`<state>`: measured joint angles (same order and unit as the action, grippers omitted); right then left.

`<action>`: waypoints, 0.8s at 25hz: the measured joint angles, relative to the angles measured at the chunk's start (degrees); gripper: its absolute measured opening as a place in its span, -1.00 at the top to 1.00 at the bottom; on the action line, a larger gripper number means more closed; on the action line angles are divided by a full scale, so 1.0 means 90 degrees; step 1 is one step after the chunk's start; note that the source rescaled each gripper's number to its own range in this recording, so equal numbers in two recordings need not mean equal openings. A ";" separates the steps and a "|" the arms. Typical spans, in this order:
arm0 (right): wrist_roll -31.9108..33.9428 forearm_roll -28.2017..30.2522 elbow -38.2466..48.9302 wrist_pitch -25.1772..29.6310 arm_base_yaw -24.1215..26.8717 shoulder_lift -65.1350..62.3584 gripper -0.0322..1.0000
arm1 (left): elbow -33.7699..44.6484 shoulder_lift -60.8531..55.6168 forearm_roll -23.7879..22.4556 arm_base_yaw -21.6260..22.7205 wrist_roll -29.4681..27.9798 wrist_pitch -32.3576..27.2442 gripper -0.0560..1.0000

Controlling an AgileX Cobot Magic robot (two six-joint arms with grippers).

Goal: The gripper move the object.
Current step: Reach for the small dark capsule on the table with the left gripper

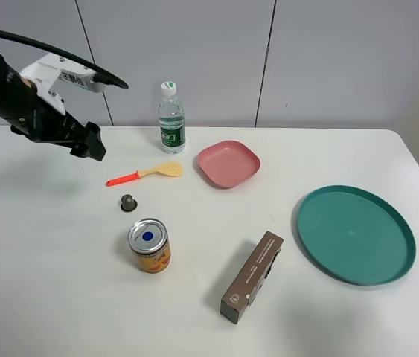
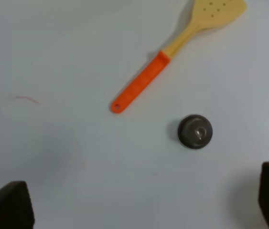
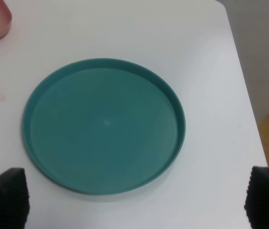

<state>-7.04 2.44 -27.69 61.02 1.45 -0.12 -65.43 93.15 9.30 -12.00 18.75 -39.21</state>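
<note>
left arm [image 1: 8, 93]: black, bulky casing | wrist: white block [image 1: 59, 73], small dark markings | cable [image 1: 16, 35]: thin, black | left gripper [image 1: 91, 143]: black, blocky; pads [image 2: 9, 207] look smooth, dark | right gripper [image 3: 134, 200]: black fingertips [image 3: 5, 198], ribbed faces

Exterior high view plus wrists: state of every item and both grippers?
Black left gripper: open, empty.
Black right gripper: open, empty.
Small dark grey capsule cup: standing, ungripped.
Orange-labelled tin can: upright.
Clear plastic water bottle: upright, capped.
Orange-handled yellow spatula: lying flat.
Pink square plate: empty.
Teal round plate: empty.
Brown cardboard box: lying flat.
</note>
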 joint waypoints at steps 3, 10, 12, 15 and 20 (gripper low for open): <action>0.0000 0.0000 0.0000 0.0000 0.0000 0.0000 -1.00 | 0.0000 0.0296 0.0000 -0.0134 0.0000 0.0000 -0.98; 0.0000 0.0000 0.0000 0.0000 0.0000 0.0000 -1.00 | -0.0002 0.0660 0.0101 -0.0342 0.0000 0.0164 -0.98; 0.0000 0.0000 0.0000 0.0000 0.0000 0.0000 -1.00 | -0.0002 0.0776 0.0165 -0.0372 0.0000 0.0176 -0.98; 0.0000 0.0000 0.0000 0.0000 0.0000 0.0000 -1.00 | -0.0002 0.0969 0.0213 -0.0419 0.0000 0.0197 -0.98; 0.0000 0.0000 0.0000 0.0000 0.0000 0.0000 -1.00 | -0.0002 0.1326 0.0219 -0.0428 0.0000 0.0370 -0.98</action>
<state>-7.04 2.44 -27.69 61.02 1.45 -0.12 -65.44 105.08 11.27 -15.85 18.75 -35.88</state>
